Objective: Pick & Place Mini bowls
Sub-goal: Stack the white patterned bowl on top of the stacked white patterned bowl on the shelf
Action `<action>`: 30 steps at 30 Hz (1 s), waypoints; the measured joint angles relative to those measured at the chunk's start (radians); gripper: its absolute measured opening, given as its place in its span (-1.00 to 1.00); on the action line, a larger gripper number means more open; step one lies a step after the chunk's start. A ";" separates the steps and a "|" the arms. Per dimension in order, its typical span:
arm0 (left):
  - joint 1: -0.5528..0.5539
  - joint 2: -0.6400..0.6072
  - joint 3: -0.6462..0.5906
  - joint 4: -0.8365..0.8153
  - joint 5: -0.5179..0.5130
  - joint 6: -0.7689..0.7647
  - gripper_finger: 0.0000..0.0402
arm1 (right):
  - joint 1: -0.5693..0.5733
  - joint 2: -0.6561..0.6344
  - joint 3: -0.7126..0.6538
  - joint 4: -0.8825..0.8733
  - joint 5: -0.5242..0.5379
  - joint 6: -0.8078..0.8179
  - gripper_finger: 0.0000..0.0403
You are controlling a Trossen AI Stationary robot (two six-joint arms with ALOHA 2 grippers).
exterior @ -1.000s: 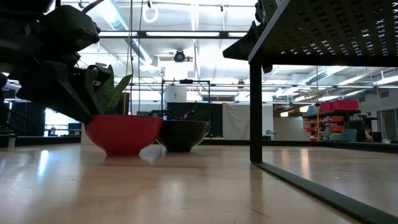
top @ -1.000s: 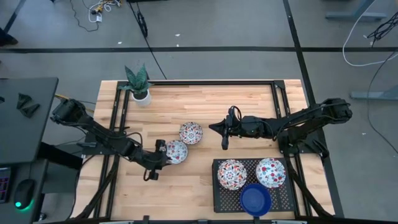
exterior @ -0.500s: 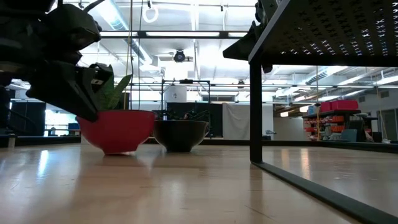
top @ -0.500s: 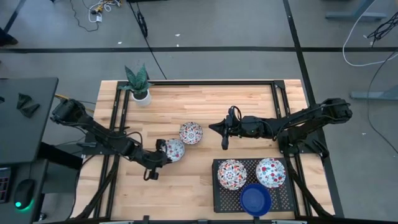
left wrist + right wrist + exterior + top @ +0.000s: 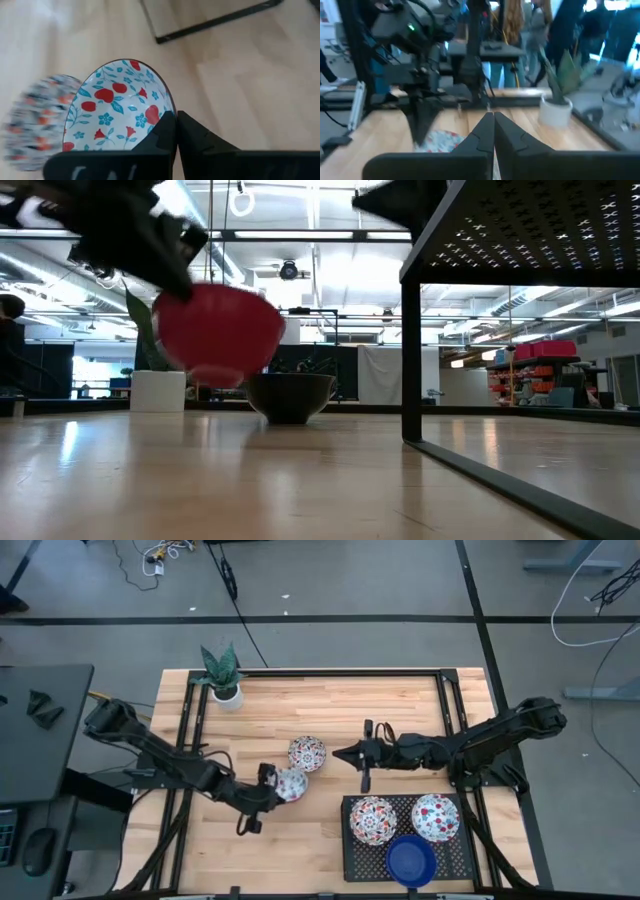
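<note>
Presently, a floral mini bowl (image 5: 291, 783) is gripped by its rim in the left pincer (image 5: 268, 788), the two fingers (image 5: 165, 131) being pressed together on the wall of the bowl. In the low view the held bowl (image 5: 218, 332) is seen lifted clear of the counter (image 5: 330, 700), tilted, its outside red. A second floral mini bowl (image 5: 307, 753) is left standing on the counter just beside the held one, on the side toward the potted plant (image 5: 223, 675); in the low view it appears as a dark bowl (image 5: 290, 396) resting on the wood.

The right pincer (image 5: 364, 755) is held over the counter, between the standing bowl and the right edge of the counter, with its fingers (image 5: 492, 131) drawn fully together and nothing between them.

A black perforated tray (image 5: 351, 850) is placed near the front edge of the counter, on the far side of the standing bowl from the plant. Two floral mini bowls (image 5: 373, 820) (image 5: 436, 817) are set side by side in it, and a solid blue mini bowl (image 5: 411, 862) lies at the front rim of the tray, touching or nearly touching both.

No brand, label or writing can be read on any of these things.
</note>
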 joint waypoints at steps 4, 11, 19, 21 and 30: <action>0.016 0.000 0.107 -0.119 -0.050 0.079 -0.97 | 0.025 0.000 0.105 -0.132 0.000 -0.057 -0.95; 0.037 0.000 0.226 -0.144 -0.065 0.259 -0.95 | 0.048 0.004 0.367 -0.573 -0.127 -0.123 -0.81; 0.045 0.000 0.268 -0.126 -0.035 0.353 -0.95 | 0.051 0.074 0.563 -0.832 -0.360 -0.218 -0.37; 0.045 0.000 0.268 -0.121 -0.035 0.357 -0.94 | 0.051 0.115 0.610 -0.915 -0.365 -0.254 -0.27; 0.045 0.000 0.268 -0.120 -0.036 0.357 -0.94 | 0.050 0.282 0.757 -1.099 -0.362 -0.376 -0.10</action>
